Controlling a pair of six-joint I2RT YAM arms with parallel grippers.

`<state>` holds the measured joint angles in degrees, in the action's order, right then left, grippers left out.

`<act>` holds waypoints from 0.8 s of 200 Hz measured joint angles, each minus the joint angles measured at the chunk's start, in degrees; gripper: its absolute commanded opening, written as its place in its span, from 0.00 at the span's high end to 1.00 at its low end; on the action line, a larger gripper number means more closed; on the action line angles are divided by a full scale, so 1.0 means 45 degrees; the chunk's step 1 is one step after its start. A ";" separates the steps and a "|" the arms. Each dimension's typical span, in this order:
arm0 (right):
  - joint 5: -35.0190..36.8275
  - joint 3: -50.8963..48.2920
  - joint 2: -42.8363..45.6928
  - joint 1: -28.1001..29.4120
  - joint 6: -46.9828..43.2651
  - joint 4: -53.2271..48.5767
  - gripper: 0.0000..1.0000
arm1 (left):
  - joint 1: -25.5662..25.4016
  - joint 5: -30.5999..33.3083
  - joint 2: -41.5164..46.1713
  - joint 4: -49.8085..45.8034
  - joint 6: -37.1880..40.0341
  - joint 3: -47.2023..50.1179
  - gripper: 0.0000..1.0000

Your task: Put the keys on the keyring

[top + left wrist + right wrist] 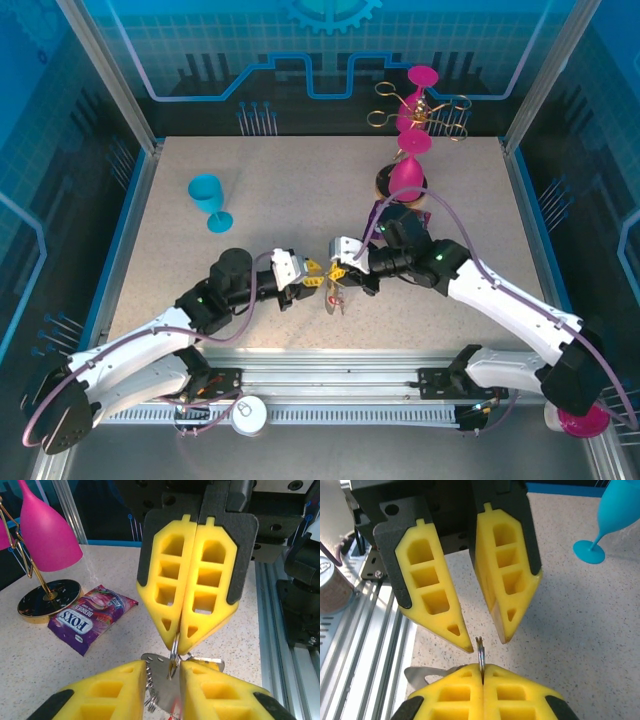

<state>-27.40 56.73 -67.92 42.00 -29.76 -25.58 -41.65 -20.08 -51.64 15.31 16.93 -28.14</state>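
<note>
1. Found blue goblet [210,200] upright at ten o'clock on the table [300,190], well apart from both arms.
2. Found left gripper [312,276] just left of table centre, pointed toward three o'clock, with yellow fingers [432,590] spread and clamped on nothing.
3. Found keyring [480,652], seen as a thin silver ring, standing on edge in the gap between those spread tips. Could not tell whether it touched them.
4. Found keys [160,682] hanging at six o'clock below the ring. Noted flat silver metal in the left wrist view and a red fleck in the top view. Could not tell the count.
5. Found right gripper [340,268] tip to tip with the left, pointed toward nine o'clock, with pads pressed together and pinching the keyring.
6. Found purple snack packet [90,617] lying flat just beside a black, gold-rimmed rack base [47,600].
7. Found gold wire rack [420,105] at one o'clock on the table, with pink goblets [408,175] at it.
</note>
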 measured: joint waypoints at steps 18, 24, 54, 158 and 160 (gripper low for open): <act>0.0651 0.0578 -0.0316 0.0335 -0.0544 -0.0787 1.00 | 0.0000 0.0024 0.0000 -0.0355 0.0185 -0.0165 0.81; 0.0899 0.0787 -0.0442 0.0466 -0.0724 -0.1054 1.00 | 0.0000 0.0019 0.0000 -0.0442 0.0248 -0.0180 0.83; 0.1763 0.1617 -0.0967 0.1001 -0.1331 -0.1904 1.00 | -0.0029 -0.0107 -0.0015 -0.0821 0.0374 -0.0238 0.87; 0.1579 0.0772 -0.0078 0.0947 -0.0777 -0.1146 0.69 | -0.0034 -0.0500 0.0243 -0.0651 0.0500 -0.0121 1.00; 0.1501 0.0680 0.0019 0.0899 -0.0777 -0.1030 0.69 | -0.0034 -0.0495 0.0272 -0.0568 0.0491 -0.0078 1.00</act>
<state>-20.64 59.79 -67.83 46.04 -33.26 -30.22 -41.80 -22.31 -50.41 12.75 19.14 -28.49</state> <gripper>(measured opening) 0.291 0.047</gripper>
